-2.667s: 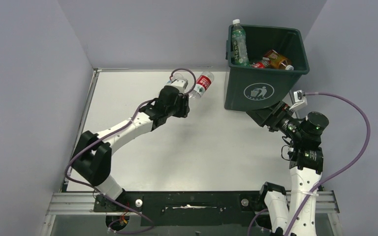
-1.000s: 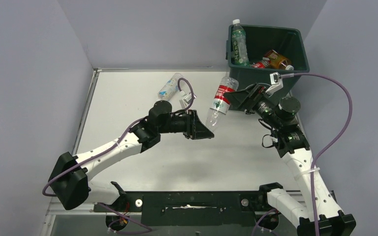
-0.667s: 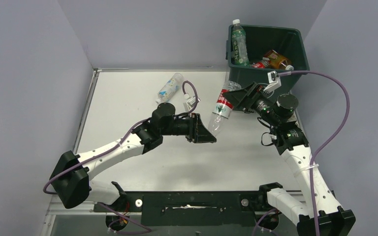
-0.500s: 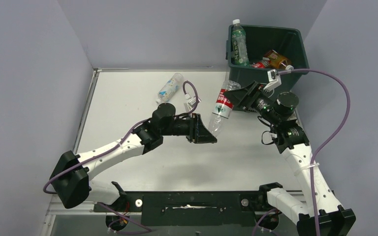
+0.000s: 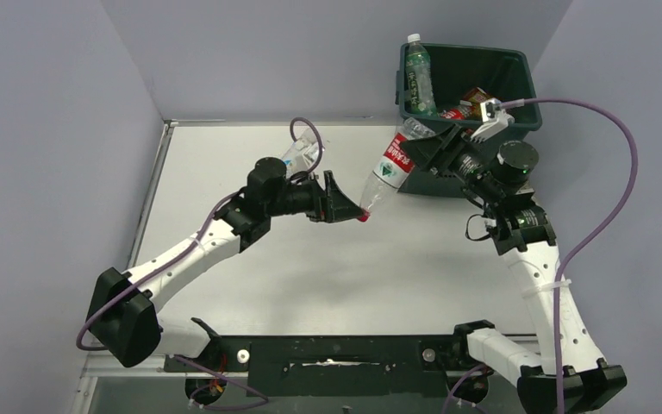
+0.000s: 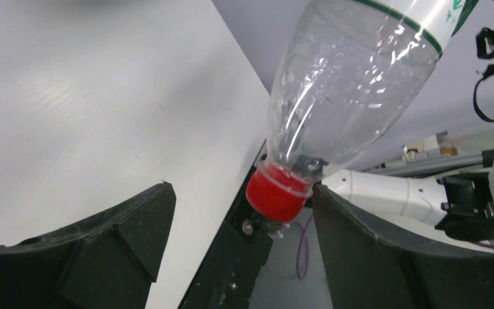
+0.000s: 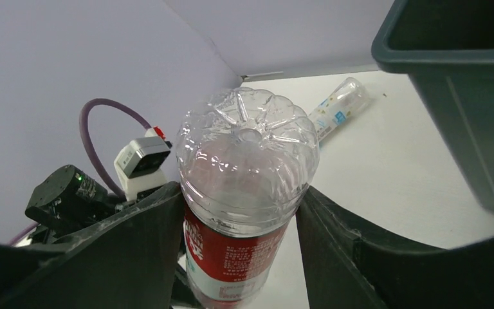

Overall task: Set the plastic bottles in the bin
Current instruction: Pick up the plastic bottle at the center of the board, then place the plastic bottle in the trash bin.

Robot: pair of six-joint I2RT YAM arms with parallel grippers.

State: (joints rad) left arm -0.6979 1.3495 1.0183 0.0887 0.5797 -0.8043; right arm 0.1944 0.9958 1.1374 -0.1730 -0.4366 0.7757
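A clear plastic bottle with a red label (image 5: pixel 390 169) hangs tilted, red cap (image 6: pixel 275 194) down, just left of the dark green bin (image 5: pixel 470 164). My right gripper (image 5: pixel 420 152) is shut on its upper body (image 7: pixel 247 187), one finger on each side. My left gripper (image 5: pixel 343 202) is open, and the cap sits between its spread fingers, close to the right one (image 6: pixel 373 238). Another clear bottle with a blue label (image 5: pixel 297 155) lies on the table behind my left arm, also seen as the far bottle (image 7: pixel 338 106). The bin holds a green-labelled bottle (image 5: pixel 417 78) and amber ones (image 5: pixel 476 99).
The bin (image 7: pixel 463 96) stands at the table's back right corner, close to the right arm. Grey walls close the table in on the left, back and right. The purple cable (image 5: pixel 608 172) loops beside the right arm.
My left gripper has opened around the bottle's cap end and moved up. My right gripper has closed on the bottle's body and carried it slightly up towards the bin.
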